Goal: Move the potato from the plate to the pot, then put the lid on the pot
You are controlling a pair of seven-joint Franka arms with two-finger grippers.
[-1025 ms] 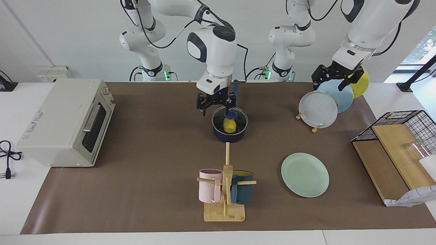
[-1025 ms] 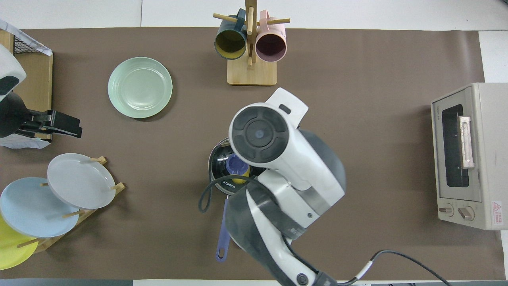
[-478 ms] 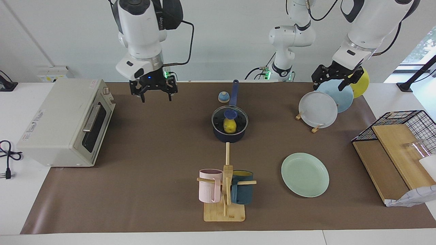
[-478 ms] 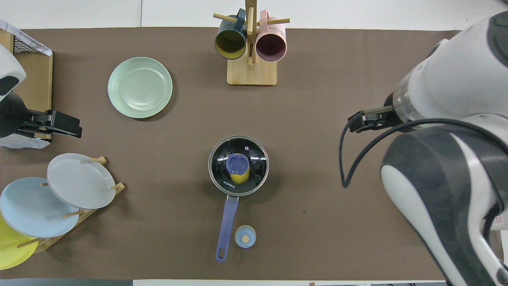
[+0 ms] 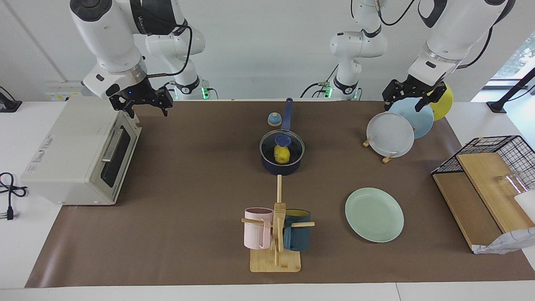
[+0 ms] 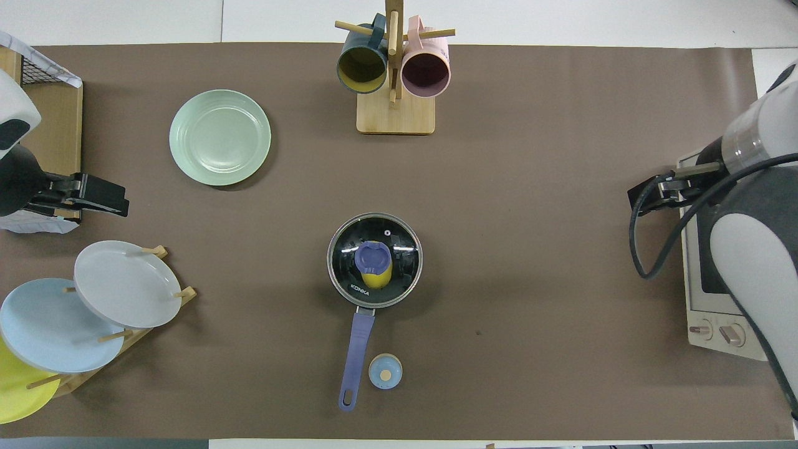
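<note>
The dark blue pot (image 5: pixel 281 168) stands mid-table, its long handle (image 6: pixel 355 349) pointing toward the robots. The glass lid (image 5: pixel 294 146) with its blue knob (image 6: pixel 372 255) sits on the pot. The yellow potato (image 5: pixel 282 155) lies inside and shows through the glass (image 6: pixel 378 278). The mint-green plate (image 5: pixel 374 214) lies bare, farther from the robots, toward the left arm's end (image 6: pixel 219 137). My right gripper (image 5: pixel 146 109) is open and empty, up over the toaster oven's corner (image 6: pixel 648 196). My left gripper (image 5: pixel 404 103) is open and empty and waits near the plate rack (image 6: pixel 103 202).
A toaster oven (image 5: pixel 79 150) stands at the right arm's end. A wooden mug rack (image 5: pixel 276 234) with a pink and a teal mug stands farther from the robots than the pot. A plate rack (image 5: pixel 391 133), a small blue-topped bell (image 5: pixel 274 119) and a wire basket with boards (image 5: pixel 480 184) also stand here.
My right gripper let go of the lid's knob, rose and swung away to the toaster oven's end. The lid stays on the pot. The left arm has not moved.
</note>
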